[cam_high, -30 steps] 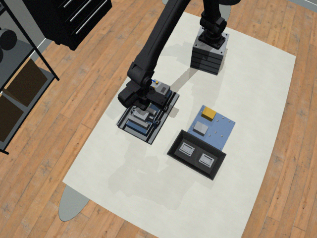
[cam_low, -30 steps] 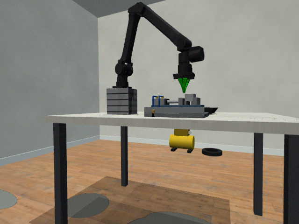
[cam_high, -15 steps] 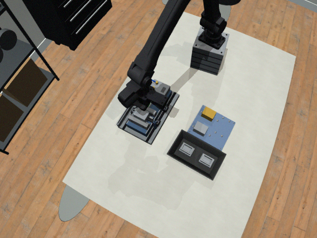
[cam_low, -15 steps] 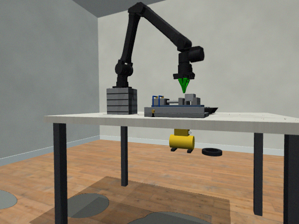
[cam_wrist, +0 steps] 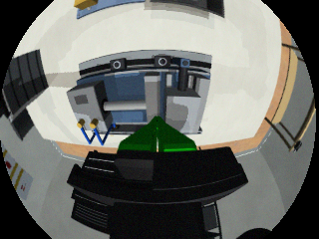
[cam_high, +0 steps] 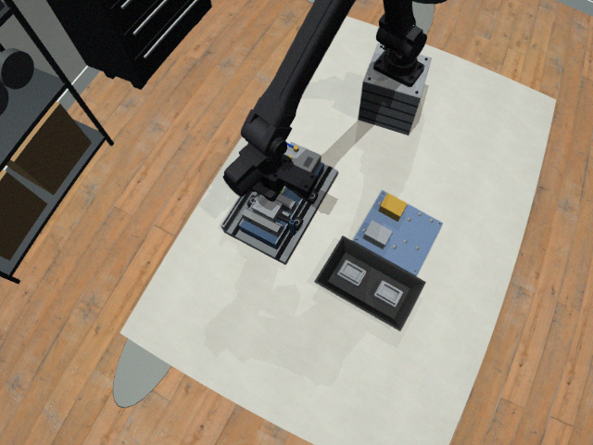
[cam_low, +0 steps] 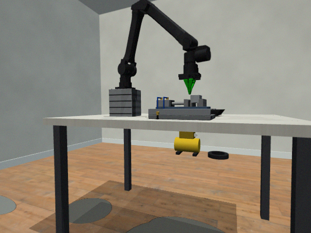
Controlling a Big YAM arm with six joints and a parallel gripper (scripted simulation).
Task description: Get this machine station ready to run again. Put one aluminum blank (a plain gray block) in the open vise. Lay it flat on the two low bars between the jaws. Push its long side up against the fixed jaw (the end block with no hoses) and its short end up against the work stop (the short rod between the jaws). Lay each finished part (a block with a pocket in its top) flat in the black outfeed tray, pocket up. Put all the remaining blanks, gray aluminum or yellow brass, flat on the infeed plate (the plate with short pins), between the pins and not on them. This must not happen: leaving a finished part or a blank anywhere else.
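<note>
Closed tight on nothing, my gripper (cam_low: 189,92) hangs point-down just above the vise (cam_low: 181,113), its green fingers pressed together into one wedge. Directly beneath the tip I see a gray aluminum blank (cam_high: 266,207) lying between the jaws, though I cannot tell whether it touches the fixed jaw or the work stop. Off to the side of the gripper, well apart across the table (cam_low: 250,123), sits the blue infeed plate (cam_high: 421,239) carrying a yellow brass blank (cam_high: 393,206) and a second gray blank (cam_high: 377,234). Just beside that plate, the black outfeed tray (cam_high: 334,268) holds two finished parts (cam_high: 351,273), pockets up. Behind the gripper the arm rises from a stacked gray pedestal (cam_low: 123,105). Beyond the table edge I see wood flooring, gray walls, a black shelf rack (cam_high: 71,86) and a yellow tank (cam_low: 187,144) on the floor.
</note>
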